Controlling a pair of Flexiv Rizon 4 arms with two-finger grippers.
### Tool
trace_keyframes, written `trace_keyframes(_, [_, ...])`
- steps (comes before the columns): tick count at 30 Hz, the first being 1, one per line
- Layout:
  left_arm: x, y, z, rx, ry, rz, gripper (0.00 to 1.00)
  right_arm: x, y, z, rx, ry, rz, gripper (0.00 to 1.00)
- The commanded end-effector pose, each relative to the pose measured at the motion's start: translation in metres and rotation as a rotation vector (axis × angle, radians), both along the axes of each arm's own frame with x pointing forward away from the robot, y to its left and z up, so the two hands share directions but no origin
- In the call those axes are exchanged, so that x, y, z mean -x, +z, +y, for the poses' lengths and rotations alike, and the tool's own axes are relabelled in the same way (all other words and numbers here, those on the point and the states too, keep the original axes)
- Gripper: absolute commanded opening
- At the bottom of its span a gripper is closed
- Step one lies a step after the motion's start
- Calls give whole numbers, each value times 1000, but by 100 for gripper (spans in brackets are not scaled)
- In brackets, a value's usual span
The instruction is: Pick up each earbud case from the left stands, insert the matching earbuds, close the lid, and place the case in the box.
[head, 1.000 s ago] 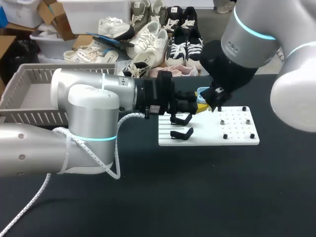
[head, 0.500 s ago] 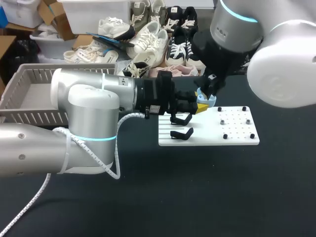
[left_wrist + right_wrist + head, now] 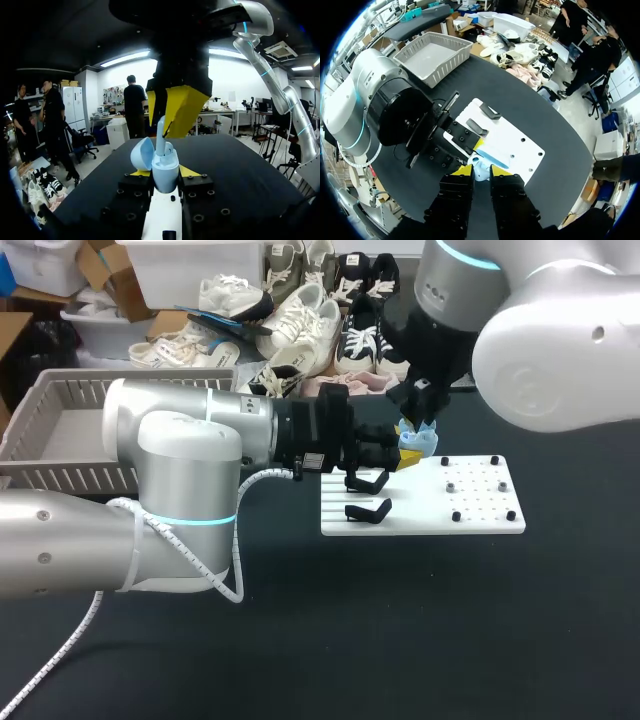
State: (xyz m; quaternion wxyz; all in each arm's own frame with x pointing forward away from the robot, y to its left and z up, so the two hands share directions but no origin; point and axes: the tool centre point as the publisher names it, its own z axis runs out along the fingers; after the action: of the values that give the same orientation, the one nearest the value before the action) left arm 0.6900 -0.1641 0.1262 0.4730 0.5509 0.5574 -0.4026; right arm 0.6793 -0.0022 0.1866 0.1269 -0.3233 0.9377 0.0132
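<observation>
The left claw [image 3: 164,173] is clamping the open blue earbud case [image 3: 162,164]; the right claw [image 3: 162,122], directly above the case, is pinching an earbud [image 3: 160,137] standing in it.

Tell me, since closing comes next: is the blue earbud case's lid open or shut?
Open: the earbud case has its lid swung back beside the body, with an earbud standing up in it.

**Gloss on the plastics, dull on the table**

The pale-blue earbud case [image 3: 165,172] is smooth, shiny plastic, and the earbud [image 3: 160,134] gleams the same. The yellow fingertips [image 3: 182,107] look matt. The table [image 3: 400,640] is dull black, the white board [image 3: 480,502] smooth. The left arm [image 3: 190,455] shell is glossy, the basket [image 3: 100,388] grey plastic.
</observation>
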Motion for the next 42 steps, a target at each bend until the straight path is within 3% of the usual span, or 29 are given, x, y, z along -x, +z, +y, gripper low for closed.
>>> trace_keyframes(1, [1, 0, 0, 2, 4, -2, 0, -3, -2, 0, 0, 0, 8, 0])
trace_keyframes(42, [1, 0, 0, 2, 4, -2, 0, 1, -8, 9, -9, -2, 14, 0])
